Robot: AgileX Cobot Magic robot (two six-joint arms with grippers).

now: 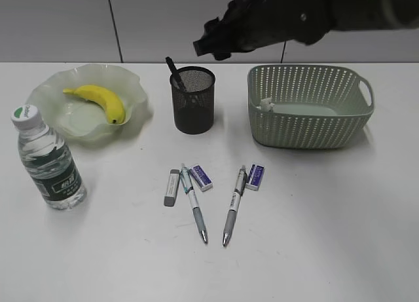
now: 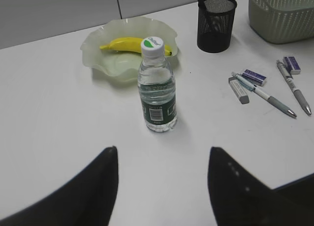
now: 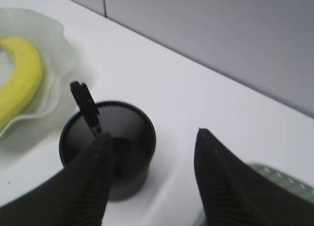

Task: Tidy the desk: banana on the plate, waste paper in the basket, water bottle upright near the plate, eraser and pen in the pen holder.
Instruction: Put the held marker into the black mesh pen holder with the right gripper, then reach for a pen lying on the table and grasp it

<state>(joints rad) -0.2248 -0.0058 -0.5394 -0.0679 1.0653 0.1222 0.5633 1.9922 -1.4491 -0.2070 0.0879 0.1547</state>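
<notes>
So, your banana [image 1: 98, 100] lies on the plate [image 1: 134, 86], bottle [image 1: 49, 161] upright, paper [image 1: 266, 105] in the basket [image 1: 308, 128], 1 pen [image 1: 175, 71] in the holder [image 1: 193, 100]. 2 pens [image 1: 194, 202] and the erasers [image 1: 201, 176] remain. Both grippers [image 3: 149, 167] gape wide, empty.

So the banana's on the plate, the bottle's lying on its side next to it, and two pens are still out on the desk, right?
Not quite: the water bottle stands upright, cap up, as the left wrist view shows. The banana is on the plate, and two pens still lie on the desk.
</notes>
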